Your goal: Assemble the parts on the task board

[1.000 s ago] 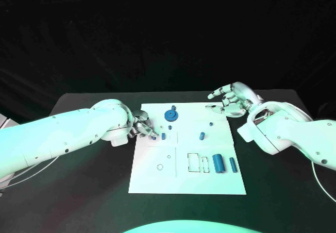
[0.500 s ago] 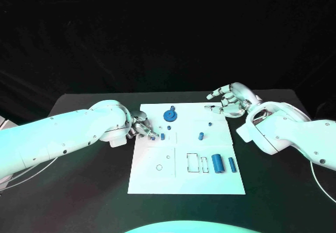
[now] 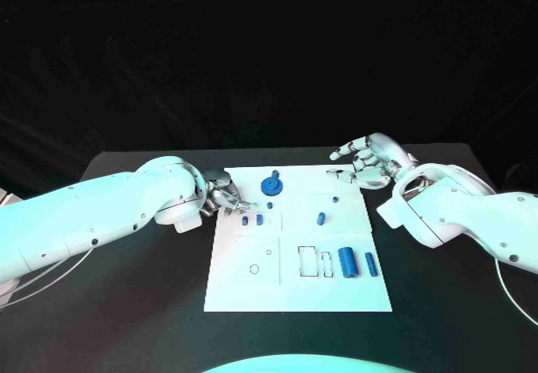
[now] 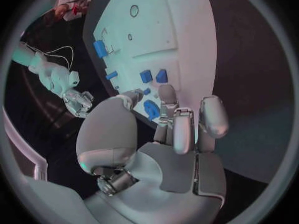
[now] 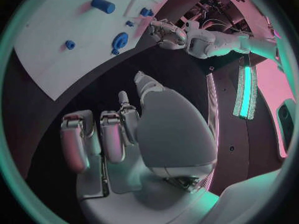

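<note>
The white task board (image 3: 297, 287) lies mid-table. A blue gear (image 3: 273, 185) sits near its far edge. Two short blue pegs (image 3: 246, 220) (image 3: 260, 219) stand side by side near the left edge, and another peg (image 3: 322, 217) stands to their right. Two blue cylinders (image 3: 347, 262) (image 3: 371, 263) lie by the outlined slots. My left hand (image 3: 225, 198) hovers at the board's left edge just behind the two pegs, fingers apart and empty; in the left wrist view its fingertips (image 4: 167, 92) point at the pegs (image 4: 146, 76) and the gear (image 4: 151, 109). My right hand (image 3: 365, 161) is raised over the far right corner, holding nothing.
Black table (image 3: 134, 272) surrounds the board on all sides. Small blue pieces (image 3: 270, 205) (image 3: 337, 197) stand on the board's far half. The right wrist view shows the board (image 5: 56, 55), the gear (image 5: 120, 39) and my left hand (image 5: 165, 31) beyond my right hand (image 5: 124, 134).
My left hand has drawn back a little from the two left pegs, toward the board's far side. The right hand has hardly moved.
</note>
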Action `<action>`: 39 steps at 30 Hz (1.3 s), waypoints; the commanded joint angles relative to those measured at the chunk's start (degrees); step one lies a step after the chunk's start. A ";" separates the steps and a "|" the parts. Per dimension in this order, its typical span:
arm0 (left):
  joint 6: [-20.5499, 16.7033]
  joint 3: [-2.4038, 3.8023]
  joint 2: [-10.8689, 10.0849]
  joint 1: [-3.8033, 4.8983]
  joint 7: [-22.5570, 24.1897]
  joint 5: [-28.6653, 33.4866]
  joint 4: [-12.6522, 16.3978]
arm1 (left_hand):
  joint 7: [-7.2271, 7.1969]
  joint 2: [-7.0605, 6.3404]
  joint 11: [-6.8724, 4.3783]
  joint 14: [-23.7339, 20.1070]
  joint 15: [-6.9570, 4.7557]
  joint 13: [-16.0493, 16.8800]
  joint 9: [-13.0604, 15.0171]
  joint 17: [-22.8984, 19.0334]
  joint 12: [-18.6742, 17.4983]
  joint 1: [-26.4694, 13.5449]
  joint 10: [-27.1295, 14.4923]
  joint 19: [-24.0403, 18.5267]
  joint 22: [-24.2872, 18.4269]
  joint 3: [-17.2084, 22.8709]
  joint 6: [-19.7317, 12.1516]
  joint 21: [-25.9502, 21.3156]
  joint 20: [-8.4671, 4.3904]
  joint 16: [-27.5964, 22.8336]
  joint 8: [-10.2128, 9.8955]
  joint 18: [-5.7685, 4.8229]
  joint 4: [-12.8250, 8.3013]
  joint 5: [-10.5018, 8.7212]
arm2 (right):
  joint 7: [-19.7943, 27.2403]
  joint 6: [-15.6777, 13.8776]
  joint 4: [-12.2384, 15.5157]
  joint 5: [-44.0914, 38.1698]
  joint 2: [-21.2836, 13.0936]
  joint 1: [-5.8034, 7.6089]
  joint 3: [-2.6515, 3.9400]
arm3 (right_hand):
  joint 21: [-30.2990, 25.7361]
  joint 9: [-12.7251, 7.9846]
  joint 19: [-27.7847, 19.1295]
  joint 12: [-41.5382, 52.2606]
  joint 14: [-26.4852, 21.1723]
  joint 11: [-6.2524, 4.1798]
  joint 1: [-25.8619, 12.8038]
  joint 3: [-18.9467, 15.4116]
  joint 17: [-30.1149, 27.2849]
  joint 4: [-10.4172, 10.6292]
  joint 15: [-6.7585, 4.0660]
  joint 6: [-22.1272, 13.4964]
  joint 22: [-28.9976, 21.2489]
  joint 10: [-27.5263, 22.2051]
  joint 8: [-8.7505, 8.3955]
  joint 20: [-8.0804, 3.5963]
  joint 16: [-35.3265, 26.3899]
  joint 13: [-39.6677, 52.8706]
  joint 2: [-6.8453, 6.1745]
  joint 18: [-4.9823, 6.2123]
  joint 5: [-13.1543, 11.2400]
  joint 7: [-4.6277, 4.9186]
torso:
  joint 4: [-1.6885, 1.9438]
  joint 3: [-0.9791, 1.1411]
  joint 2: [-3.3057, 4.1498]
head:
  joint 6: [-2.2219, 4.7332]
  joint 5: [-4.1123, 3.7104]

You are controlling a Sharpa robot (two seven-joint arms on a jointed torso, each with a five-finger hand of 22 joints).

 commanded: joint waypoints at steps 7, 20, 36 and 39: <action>-10.53 1.00 -0.84 0.08 14.09 9.08 1.29 | 4.82 1.58 4.50 -7.67 4.54 -4.11 -2.08 -15.06 -4.11 10.20 -12.31 -18.01 -25.91 -1.53 -10.06 -18.65 3.34 -12.82 -2.63 4.97 -0.19 0.98 | 0.71 0.28 -0.04 -0.12 0.01 -0.07 0.00 | 0.25 -0.10 5.90 -0.40 5.44 -0.01 -0.48 0.00 12.65 0.26 0.35 0.22 15.10 -0.37 -0.30 0.16 -0.35 5.76 0.01 -0.39 0.40 -0.12 | 0.10 0.01 0.00 | 0.21 0.04; -16.03 -1.06 2.95 -0.15 29.15 -8.80 -0.34 | 6.93 -0.90 8.95 -27.52 8.60 -16.64 -12.89 -38.39 -17.42 25.09 -27.55 -24.24 -35.24 3.33 -17.92 -33.22 7.10 -32.99 -6.94 5.06 -6.28 0.32 | 1.20 0.11 -0.20 0.39 -0.07 -0.07 0.00 | 0.25 -0.12 5.90 -0.98 5.12 -0.01 -0.43 0.05 11.47 0.21 0.35 0.23 15.10 -0.86 -0.31 0.16 -0.94 5.28 0.02 -0.39 0.43 -0.12 | -0.05 -0.05 0.09 | 0.52 -0.12; -11.68 -2.80 6.53 -0.55 26.77 -23.89 -3.90 | 6.30 -1.19 8.77 -25.55 8.53 -20.01 -19.37 -37.50 -16.43 24.70 -27.92 -22.38 -33.04 -1.39 -14.63 -30.12 7.24 -24.19 -6.52 5.25 -5.84 -0.27 | 1.62 -0.06 -0.17 0.64 -0.05 -0.07 0.00 | -0.89 -0.16 5.28 -1.70 4.72 -0.04 -0.31 0.20 10.15 0.17 0.32 0.24 14.46 -1.48 -0.32 0.14 -1.67 4.70 0.00 -0.08 0.47 -0.13 | 0.02 -0.02 0.14 | 0.39 -0.34; -11.13 -2.83 7.10 -0.62 26.36 -25.16 -4.57 | 6.29 -0.90 8.64 -25.01 8.38 -20.22 -20.50 -37.35 -15.52 25.32 -27.78 -21.87 -32.31 -1.73 -13.83 -29.03 7.10 -22.09 -6.43 5.26 -5.62 -0.20 | 1.64 -0.05 -0.17 0.64 0.01 -0.07 0.00 | -0.89 -0.16 5.28 -1.70 4.72 -0.04 -0.31 0.20 10.15 0.17 0.32 0.24 14.46 -1.48 -0.32 0.14 -1.67 4.70 0.00 -0.08 0.47 -0.13 | 0.07 -0.06 0.14 | 0.40 -0.35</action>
